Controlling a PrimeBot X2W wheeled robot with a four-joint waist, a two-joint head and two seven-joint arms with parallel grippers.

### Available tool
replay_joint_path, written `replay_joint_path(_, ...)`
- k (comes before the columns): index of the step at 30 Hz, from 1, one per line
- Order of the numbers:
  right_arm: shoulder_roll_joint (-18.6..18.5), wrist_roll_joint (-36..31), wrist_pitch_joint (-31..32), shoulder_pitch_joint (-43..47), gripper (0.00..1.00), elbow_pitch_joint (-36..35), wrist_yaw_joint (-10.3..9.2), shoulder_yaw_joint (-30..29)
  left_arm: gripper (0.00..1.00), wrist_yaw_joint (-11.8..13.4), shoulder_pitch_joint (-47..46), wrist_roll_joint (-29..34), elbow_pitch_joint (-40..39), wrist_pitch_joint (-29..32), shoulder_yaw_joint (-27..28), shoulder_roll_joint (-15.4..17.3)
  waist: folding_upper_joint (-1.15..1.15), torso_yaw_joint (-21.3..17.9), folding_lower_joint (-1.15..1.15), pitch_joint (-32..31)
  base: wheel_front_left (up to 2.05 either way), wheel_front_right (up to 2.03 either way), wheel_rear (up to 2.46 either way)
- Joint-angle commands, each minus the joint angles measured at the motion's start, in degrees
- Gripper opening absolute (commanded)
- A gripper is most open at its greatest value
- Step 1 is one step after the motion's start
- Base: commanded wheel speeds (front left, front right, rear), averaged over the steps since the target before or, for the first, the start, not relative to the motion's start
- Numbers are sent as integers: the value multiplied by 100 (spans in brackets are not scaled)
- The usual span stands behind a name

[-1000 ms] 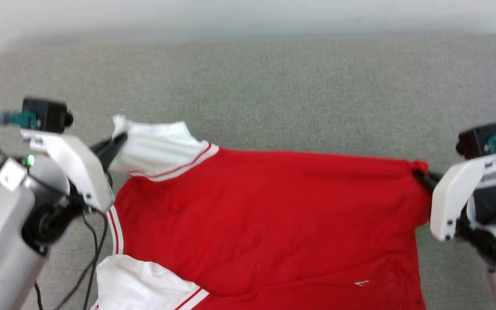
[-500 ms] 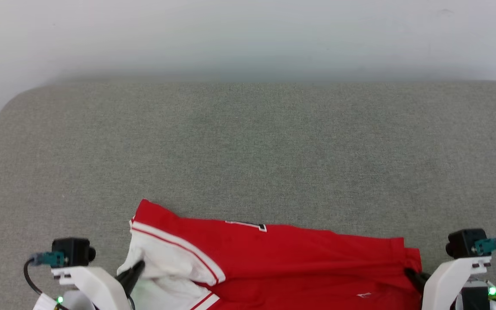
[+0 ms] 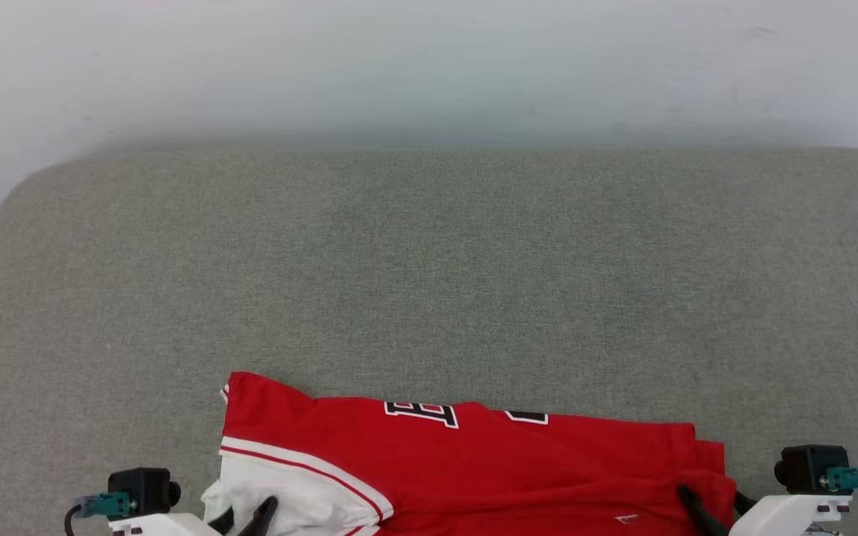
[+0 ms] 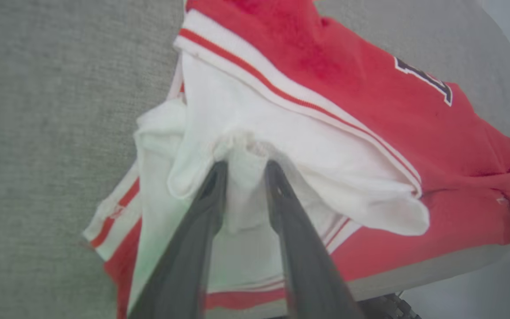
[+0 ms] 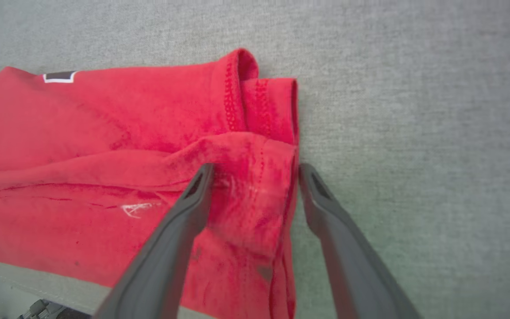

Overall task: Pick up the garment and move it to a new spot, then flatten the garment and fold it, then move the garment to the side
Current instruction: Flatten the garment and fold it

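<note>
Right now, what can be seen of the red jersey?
The garment, a red jersey with white red-striped trim, black white-outlined lettering and white sleeves, lies folded and rumpled at the near edge of the grey padded surface. The open left gripper straddles bunched white fabric; the open right gripper straddles its red hem corner.

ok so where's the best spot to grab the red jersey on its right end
The folded hem corner at the red jersey's right end, right gripper coming from the near edge, jaws astride it: the hem lies doubled and thick there, with bare grey surface beside it.
</note>
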Motion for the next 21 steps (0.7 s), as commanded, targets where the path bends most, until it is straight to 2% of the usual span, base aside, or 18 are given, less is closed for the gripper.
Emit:
replay_joint_path(1, 39, -2, -131, 101, 100, -93, -2, -11, 100, -4, -136, 181, 39, -192, 10, -16, 0, -11, 1, -30, 0, 0, 0)
replay_joint_path(5, -8, -2, -257, 145, 100, -443, -2, -92, 100, 50, -318, 569, -84, -672, 47, -43, 0, -27, 1, -99, 0, 0, 0)
replay_joint_path(9, -66, -31, -115, 150, 100, -705, -2, -238, 100, 153, -437, 893, -248, -1042, 92, -39, 0, -34, 1, -155, 0, 0, 0)
replay_joint_path(15, -197, -42, 663, 68, 100, -928, -2, -578, 100, 344, -584, 1396, -501, -1781, 280, -172, 0, -39, 1, -235, 0, 0, 0)
replay_joint_path(21, -265, -45, 1468, 50, 100, -1073, -2, -664, 100, 348, -614, 2118, -705, -1994, 593, -449, 0, 53, 1, -226, 0, 0, 0)
